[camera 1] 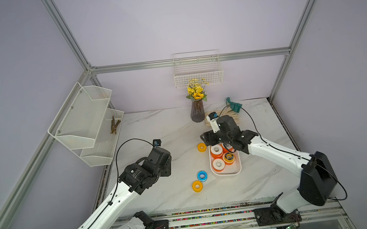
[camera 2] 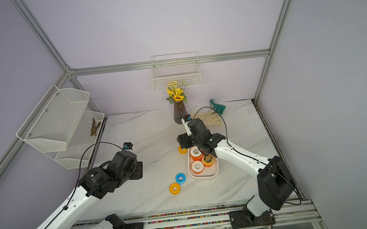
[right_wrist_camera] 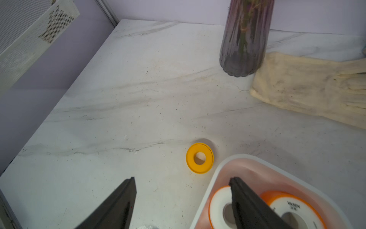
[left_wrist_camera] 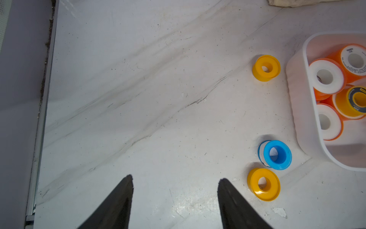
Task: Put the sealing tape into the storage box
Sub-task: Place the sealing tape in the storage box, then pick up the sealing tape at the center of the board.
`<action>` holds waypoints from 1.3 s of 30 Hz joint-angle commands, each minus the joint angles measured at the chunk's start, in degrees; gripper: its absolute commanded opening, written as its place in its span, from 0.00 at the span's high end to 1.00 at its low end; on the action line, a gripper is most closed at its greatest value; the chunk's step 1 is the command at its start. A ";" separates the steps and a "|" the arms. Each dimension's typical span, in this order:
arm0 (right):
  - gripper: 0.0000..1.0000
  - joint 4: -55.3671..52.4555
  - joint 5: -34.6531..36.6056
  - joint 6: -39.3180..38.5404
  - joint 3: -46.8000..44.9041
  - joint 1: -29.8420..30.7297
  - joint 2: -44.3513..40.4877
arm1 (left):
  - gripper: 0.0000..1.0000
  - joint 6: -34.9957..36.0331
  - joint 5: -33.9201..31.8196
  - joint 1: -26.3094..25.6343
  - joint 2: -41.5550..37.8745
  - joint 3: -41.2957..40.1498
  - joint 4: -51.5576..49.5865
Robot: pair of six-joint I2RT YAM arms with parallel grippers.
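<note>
Looking over both top views, I count five rolls of sealing tape inside the storage box (camera 1: 227, 174): four orange spools (camera 1: 216, 150) and a black-yellow spool (camera 1: 228, 156). Three lie flat on the table (camera 1: 156, 127) outside it. The far yellow spool (camera 1: 201, 147) sits just beside the box at its 10 o'clock. The blue spool (camera 1: 202, 176) is near its 8 o'clock, and the near yellow spool (camera 1: 197, 185) is just beside the blue one, at that spool's 7 o'clock.

My right gripper (right_wrist_camera: 182, 179) hangs over the box's far end with its jaws spread and nothing between them. The far yellow spool lies ahead of it. My left gripper (left_wrist_camera: 176, 177) is likewise spread and empty over bare marble, with the blue and near yellow spools off to one side.

I judge these spools light, rigid and smooth-sided. A pinch across the outer rim should hold, though slick flanges could squirt out of an off-centre grip. One finger down the centre hole and one outside looks surer. A spool tipped on edge would likely roll. The vase (right_wrist_camera: 244, 39) and glove (right_wrist_camera: 309, 89) stand well clear at 12 o'clock.
</note>
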 commanded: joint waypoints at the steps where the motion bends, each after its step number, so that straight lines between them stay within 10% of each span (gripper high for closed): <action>1: 0.21 -15.58 -2.61 -4.91 11.83 0.72 10.53 | 0.33 1.23 0.56 0.45 -1.38 -1.32 1.40; 20: 0.20 -44.41 6.11 -12.87 55.12 1.13 47.45 | 0.32 4.68 3.41 1.94 -1.52 -4.63 6.04; 39: 0.23 -47.64 8.06 -19.39 53.82 1.11 50.24 | 0.31 5.35 4.87 3.59 -0.67 -4.74 6.58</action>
